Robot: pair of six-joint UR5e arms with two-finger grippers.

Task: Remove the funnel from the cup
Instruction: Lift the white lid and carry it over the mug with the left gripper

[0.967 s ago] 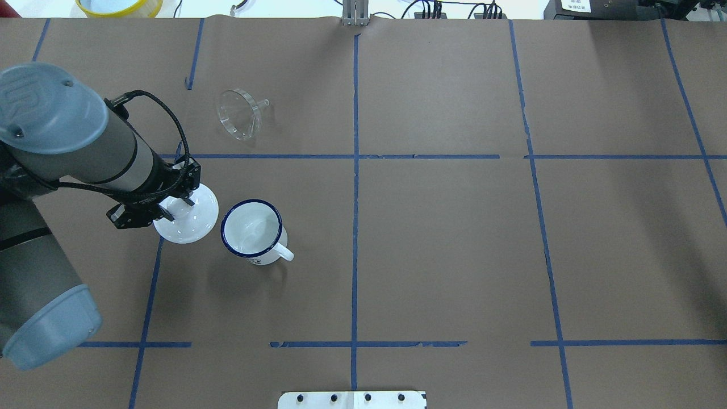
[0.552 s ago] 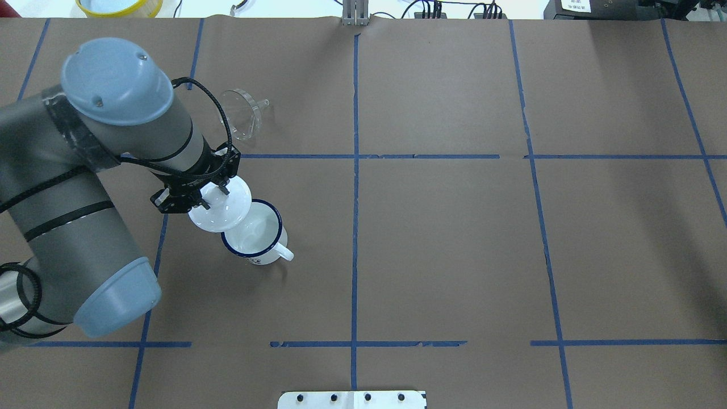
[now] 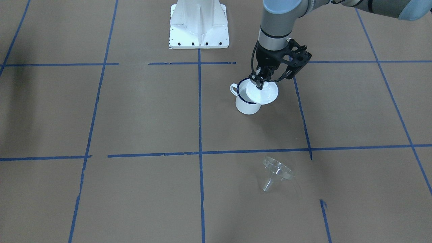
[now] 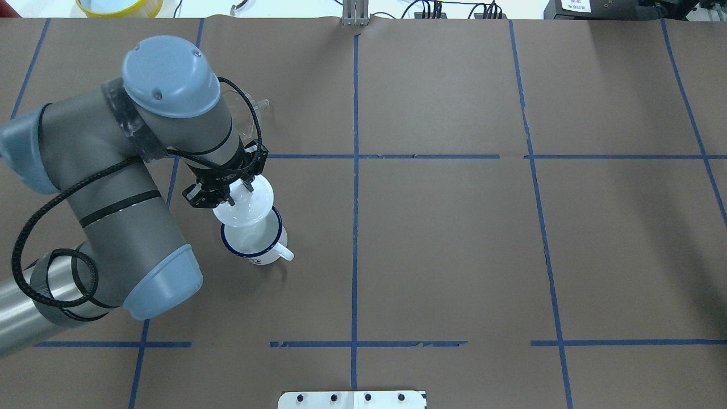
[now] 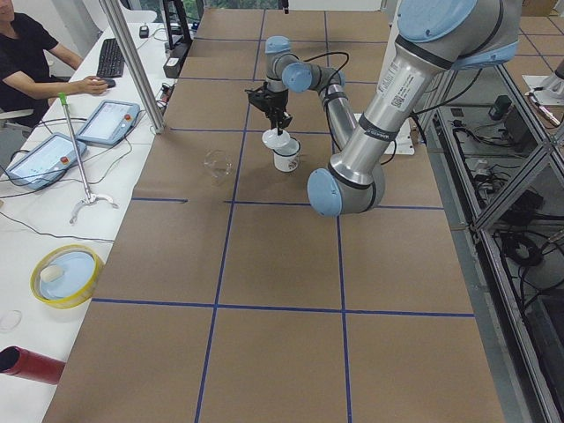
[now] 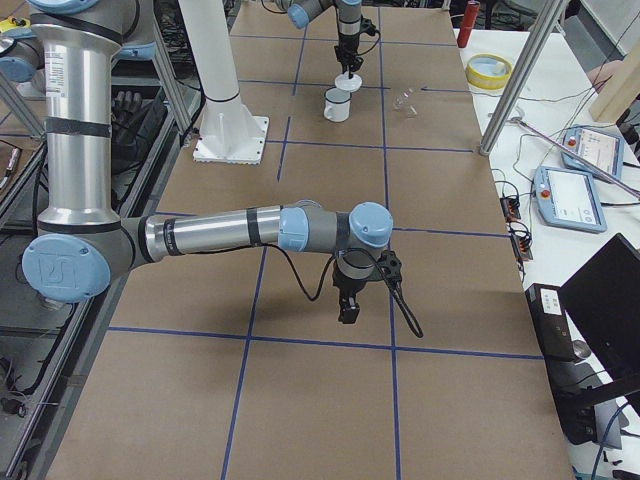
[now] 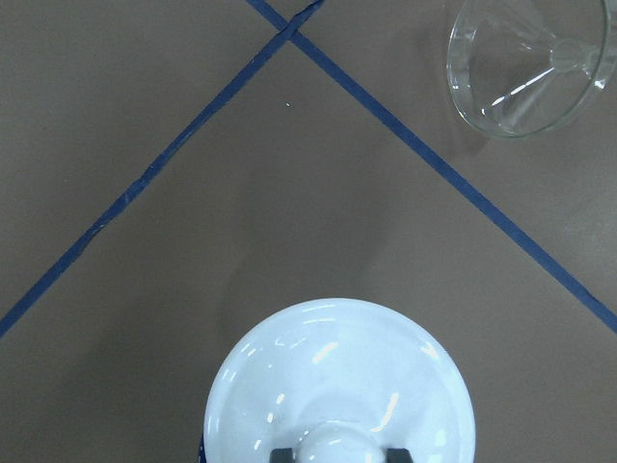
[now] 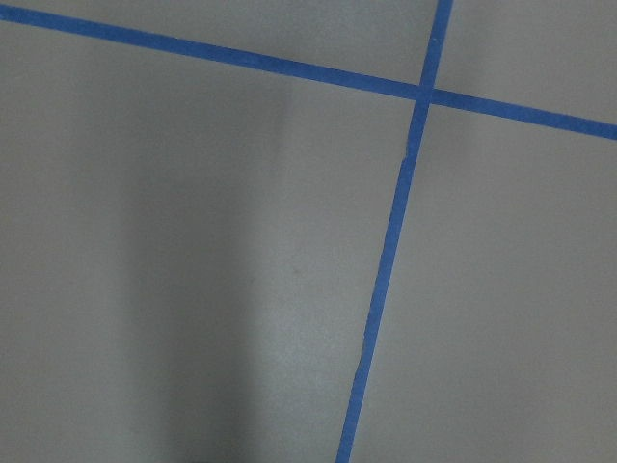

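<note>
1. Left arm (image 4: 142, 170) enters from the left of the overhead frame. The left jaws are closed on the knob of a white lid (image 4: 244, 209).
2. The lid hangs off-centre over the cup (image 4: 254, 241) and hides the upper-left part of its mouth in the overhead view. The rest of the blue rim and the handle, at lower right, show. Cannot tell whether lid and rim touch.
3. The cup stands upright on the bench (image 4: 454, 255), left of centre in the overhead frame.
4. The funnel (image 3: 276, 171) is out of the cup and lies on its side on the bench, lower middle-right of the front frame. It is well apart from the cup, across a blue tape line (image 3: 236, 151). In the left wrist view it sits in the upper right corner. In the overhead view the arm hides part of it.
5. Right arm (image 6: 230, 230) is low over the bench, mid-frame in the right side view. Cannot tell whether the right jaws are open or closed. The right wrist view shows only paper and crossed tape.
</note>
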